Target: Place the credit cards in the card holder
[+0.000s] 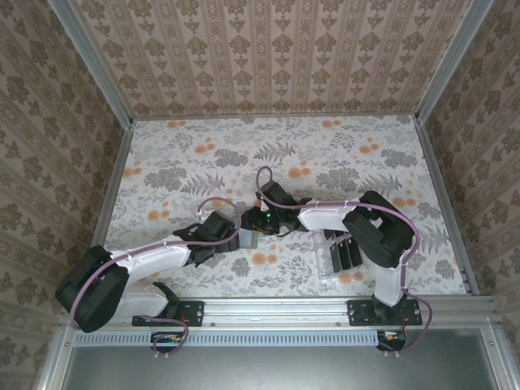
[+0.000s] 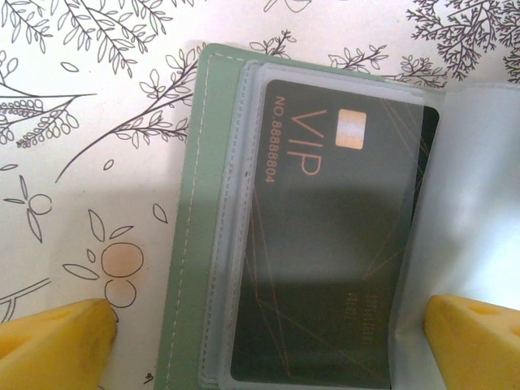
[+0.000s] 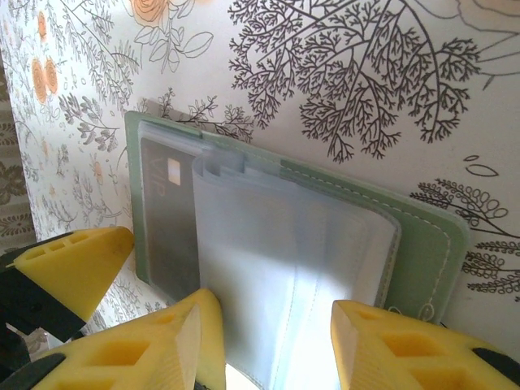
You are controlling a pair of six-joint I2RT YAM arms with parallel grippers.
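**Card holder open, one card sleeved, more waiting in the rack**

Card holder [image 2: 183, 244] lies flat and open on the floral desk [image 1: 366, 162], right in the middle where both arms meet. Left hand [image 2: 268, 345] hangs over it spread wide, one yellow fingertip off the green edge and the other beyond the sleeve, with nothing gripped. Under that clear sleeve sits a black VIP card [image 2: 325, 244]. Its long axis runs straight away from the hand, crosswise to the line between the fingertips.

Over to the right hand [image 3: 264, 349]: its fingers are about half spread, with the loose clear sleeves [image 3: 284, 244] fanned between them. Whether it presses on them I cannot tell, but no pinch shows.

Now the relation that matters. The remaining credit cards [image 1: 348, 253] stand in the clear rack [image 1: 325, 264], just to the right of the holder and near the right arm's base. I'd judge the right arm much the nearer for the next fetch, while the left is well placed to steady the holder. The loose sleeves look empty and ready.
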